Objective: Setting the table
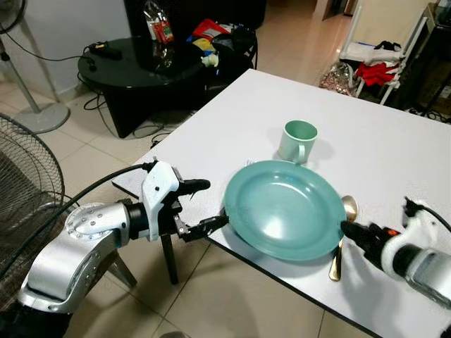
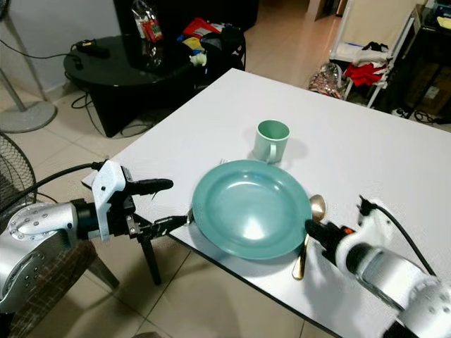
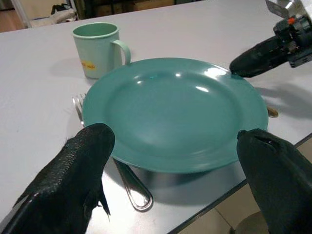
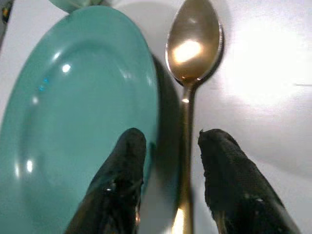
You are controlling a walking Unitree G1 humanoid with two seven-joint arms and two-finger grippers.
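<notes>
A teal plate (image 1: 285, 210) lies near the front edge of the white table (image 1: 394, 141). Behind it stands a teal cup (image 1: 299, 141). To the plate's right lies a gold spoon (image 1: 343, 232), bowl pointing away from me. A silver fork (image 3: 130, 187) pokes out from under the plate's left rim. My left gripper (image 1: 204, 206) is open just off the table's edge, its fingers (image 3: 80, 168) spread on either side of the plate's near-left rim. My right gripper (image 4: 170, 146) is open low over the spoon's handle, which runs between the fingers; one finger (image 4: 124, 161) is against the plate's rim.
A black round side table (image 1: 134, 67) with a bottle and clutter stands to the far left. A fan's grille (image 1: 21, 183) is close by my left arm. A rack with clothes (image 1: 380, 67) stands beyond the table's far right corner. Tiled floor lies below the table's edge.
</notes>
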